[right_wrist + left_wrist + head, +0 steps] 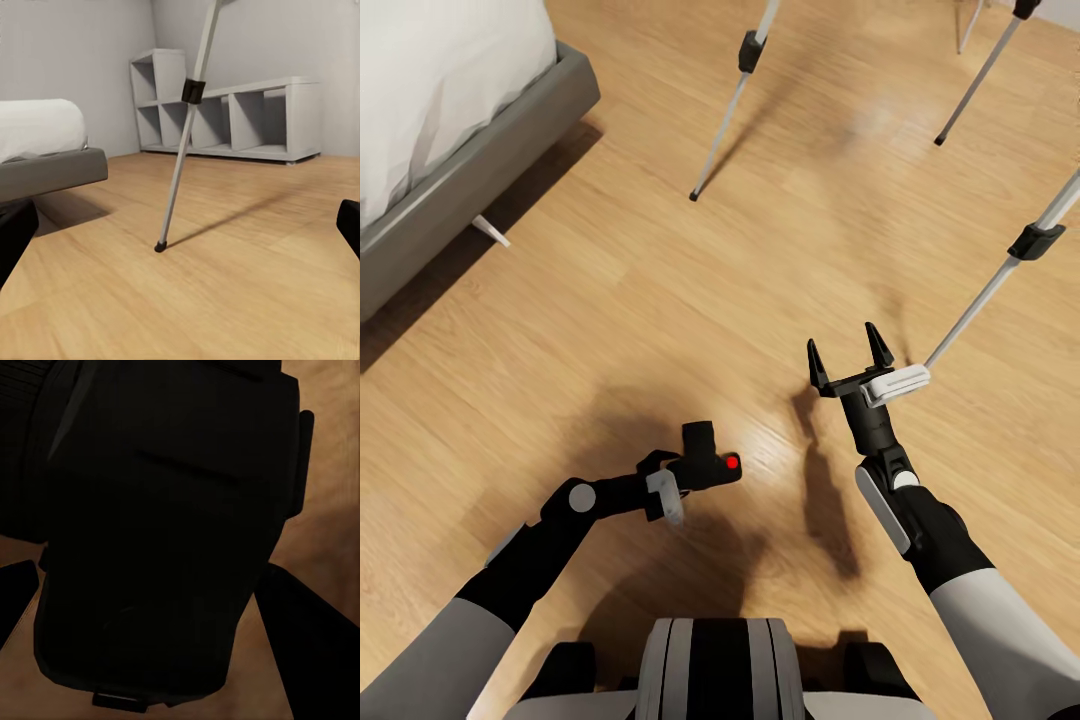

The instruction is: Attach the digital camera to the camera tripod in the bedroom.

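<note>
My left gripper (682,478) is shut on the digital camera (710,463), a small black body with a red button on top, held low over the wood floor. In the left wrist view the camera's dark body (165,525) sits between the two fingers (307,645). My right gripper (844,350) stands open and holds nothing, a little right of the camera. Three silver legs of the camera tripod show: one ahead (732,108), one far right (986,72), one close beside the right gripper (1000,280). The right wrist view looks at a tripod leg (183,131). The tripod head is out of view.
A grey bed (470,150) with a white cover fills the left side, also seen as the bed (49,169) in the right wrist view. A grey cube shelf (240,112) stands against the far wall. Light wood floor (620,300) lies between bed and tripod.
</note>
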